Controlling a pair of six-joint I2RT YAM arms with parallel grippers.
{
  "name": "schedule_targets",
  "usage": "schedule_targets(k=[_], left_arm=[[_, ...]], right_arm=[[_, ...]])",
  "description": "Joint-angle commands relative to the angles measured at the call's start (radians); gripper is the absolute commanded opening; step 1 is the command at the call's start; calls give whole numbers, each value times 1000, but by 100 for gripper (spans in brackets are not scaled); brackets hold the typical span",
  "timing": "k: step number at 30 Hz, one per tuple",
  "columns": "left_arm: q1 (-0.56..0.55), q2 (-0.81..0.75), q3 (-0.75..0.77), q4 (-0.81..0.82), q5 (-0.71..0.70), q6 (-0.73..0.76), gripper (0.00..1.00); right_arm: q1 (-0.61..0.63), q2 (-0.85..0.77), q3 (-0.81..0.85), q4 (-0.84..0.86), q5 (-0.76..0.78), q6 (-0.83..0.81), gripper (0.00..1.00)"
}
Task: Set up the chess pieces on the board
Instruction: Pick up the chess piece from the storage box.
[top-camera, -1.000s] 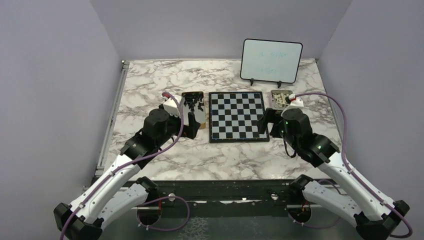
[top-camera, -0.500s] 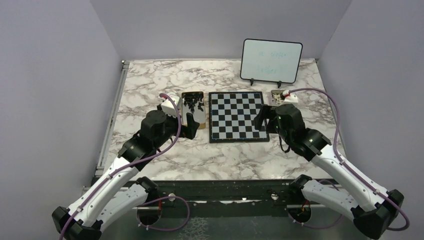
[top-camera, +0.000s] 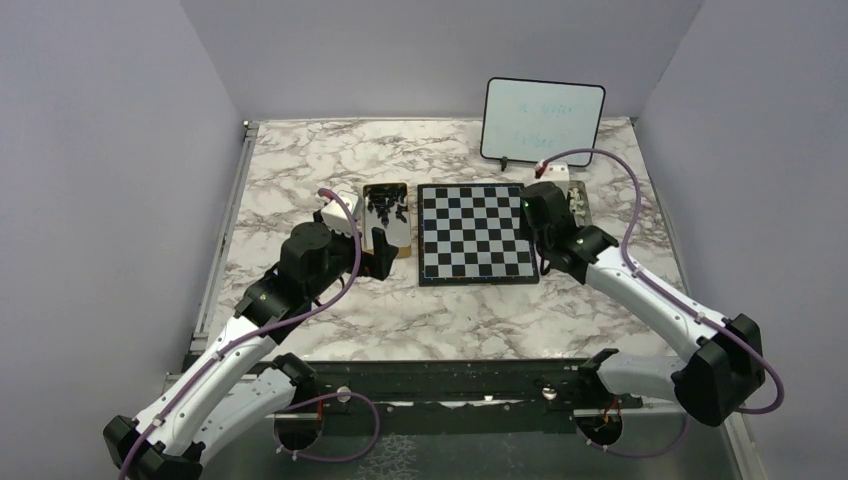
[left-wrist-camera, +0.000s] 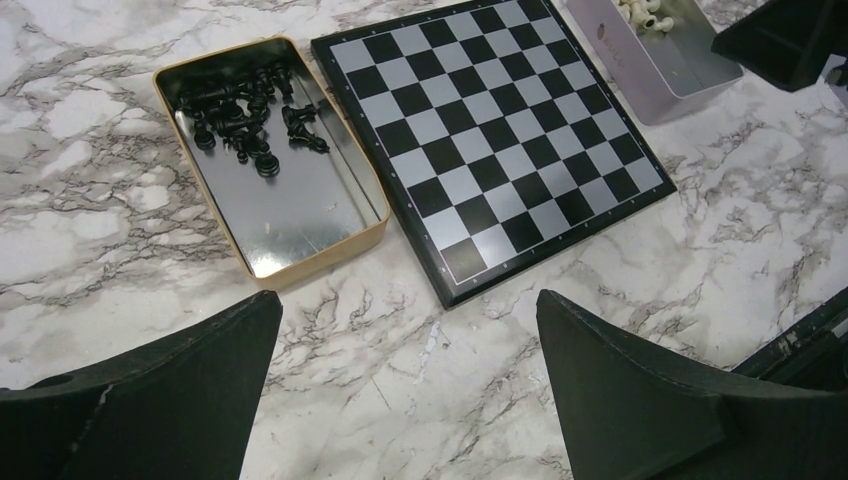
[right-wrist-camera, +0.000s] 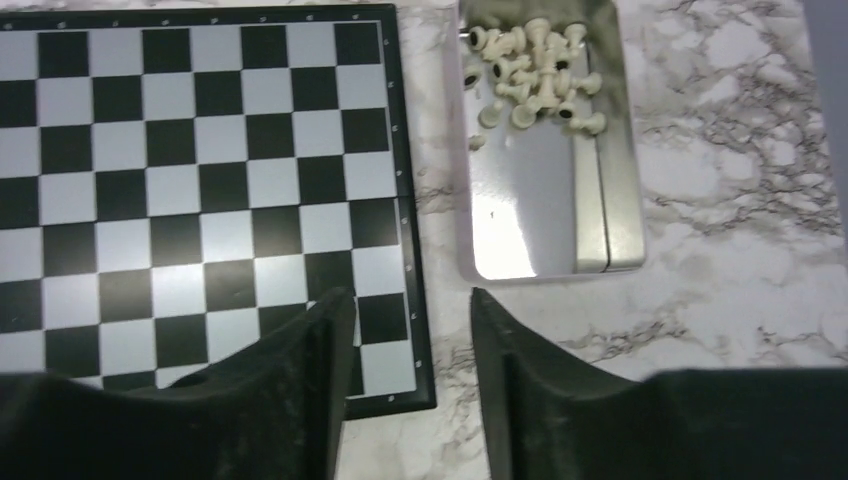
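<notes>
Between the two wedge-shaped black fingers of the left pincer (left-wrist-camera: 408, 310) there is a broad gap: the jaws stand fully apart and hold nothing, above the desk (left-wrist-camera: 100, 230) near the near-left corner of the board (left-wrist-camera: 490, 140). At the right pincer (right-wrist-camera: 410, 300) the matte, faintly scuffed black fingers stand only a narrow way apart, with nothing between them. In the wrist view they frame the board's right-hand border and the strip of desk beside it.

The board is a flat square of black and white checks with a thin black border and a slight sheen, lying at the middle of the desk. Left of it and just beside it sits the gold tin (left-wrist-camera: 300, 215), a shallow rounded rectangle with a mirror-bright floor. The black chess pieces (left-wrist-camera: 245, 115) lie in a loose heap at its far end. Right of the board and close to it sits the silver tray (right-wrist-camera: 530, 220), a shallow rectangle of pale polished metal. The cream-white chess pieces (right-wrist-camera: 530, 75), tiny turned figurines, lie tumbled together at its far end.

The desk has a white marble pattern with grey veining. At its far edge, behind the board's right corner, the whiteboard (top-camera: 543, 122) stands upright on two small black feet. It is white with rounded corners, and its faint writing is too pale to read.
</notes>
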Motion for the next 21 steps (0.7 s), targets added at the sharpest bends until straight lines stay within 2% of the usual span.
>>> schedule_targets(k=[1,7,10,16,21], left_arm=[[6,-8,-7,15,16,15,99],[6,-7,-7,13,21,16,99],[6,-11,-7,13,19,18,99],[6,-21,-10,12,24,18,99],[6,-31,-13,10,29,18,99]], right_arm=[[-95,53,63,112,34,-76,46],[-277,176,113,173,-126,-109,33],[-344,280,167,161,-152,-103,29],[-462,443,210,202,-237,-80,29],[-497,517,213,269,-319,-94,29]])
